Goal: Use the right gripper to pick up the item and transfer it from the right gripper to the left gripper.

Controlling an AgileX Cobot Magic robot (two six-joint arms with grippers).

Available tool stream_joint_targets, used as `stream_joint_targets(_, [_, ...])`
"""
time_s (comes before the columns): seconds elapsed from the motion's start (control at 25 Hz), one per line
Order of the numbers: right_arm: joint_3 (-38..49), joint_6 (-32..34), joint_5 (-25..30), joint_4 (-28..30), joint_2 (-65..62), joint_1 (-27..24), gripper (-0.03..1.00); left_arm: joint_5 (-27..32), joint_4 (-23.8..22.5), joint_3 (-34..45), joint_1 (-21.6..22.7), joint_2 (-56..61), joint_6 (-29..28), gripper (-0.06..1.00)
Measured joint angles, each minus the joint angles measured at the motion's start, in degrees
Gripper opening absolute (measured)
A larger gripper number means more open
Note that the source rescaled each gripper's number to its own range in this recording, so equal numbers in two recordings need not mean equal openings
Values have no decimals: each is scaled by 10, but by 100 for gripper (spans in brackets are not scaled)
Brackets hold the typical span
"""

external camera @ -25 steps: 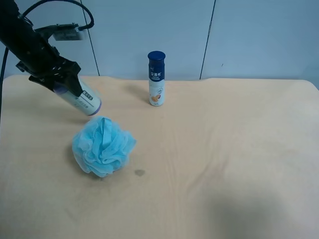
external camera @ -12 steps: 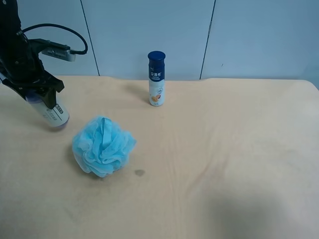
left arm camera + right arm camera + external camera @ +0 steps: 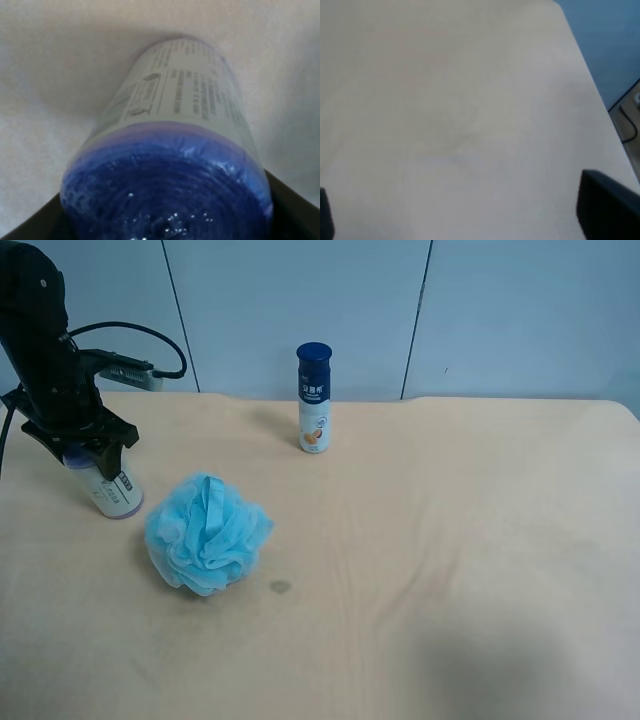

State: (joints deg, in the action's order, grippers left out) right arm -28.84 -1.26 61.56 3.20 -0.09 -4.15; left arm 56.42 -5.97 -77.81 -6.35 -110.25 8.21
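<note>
Looking down, you see the left gripper clamped on the stubby cream-labelled, purple-ended roll, long axis near upright over the beige table; right gripper's fingers apart, empty.

One short cylinder roll with a white printed label and purple ends is counted, one slim white bottle with a navy cap, one fluffy light-blue bath pouf, and one beige table.
</note>
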Motion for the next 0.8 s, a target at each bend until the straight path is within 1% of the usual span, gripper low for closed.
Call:
stream_joint_targets(0.32, [0, 0, 0, 0, 0, 0, 85, -7, -1, -1, 0, 0, 1, 1])
stream_joint_targets(0.36, [0, 0, 0, 0, 0, 0, 85, -7, -2, -1, 0, 0, 0, 10])
stream_joint_targets(0.48, [0, 0, 0, 0, 0, 0, 85, -4, -4, -1, 0, 0, -6, 69])
stream_joint_targets(0.52, [0, 0, 0, 0, 0, 0, 85, -3, -6, -1, 0, 0, -6, 81])
stream_joint_targets(0.56, [0, 0, 0, 0, 0, 0, 85, -3, -9, -1, 0, 0, -6, 90])
stream_joint_targets(0.64, [0, 0, 0, 0, 0, 0, 85, 4, -12, -1, 0, 0, -7, 96])
stream_joint_targets(0.8, [0, 0, 0, 0, 0, 0, 85, 16, -19, -1, 0, 0, -7, 98])
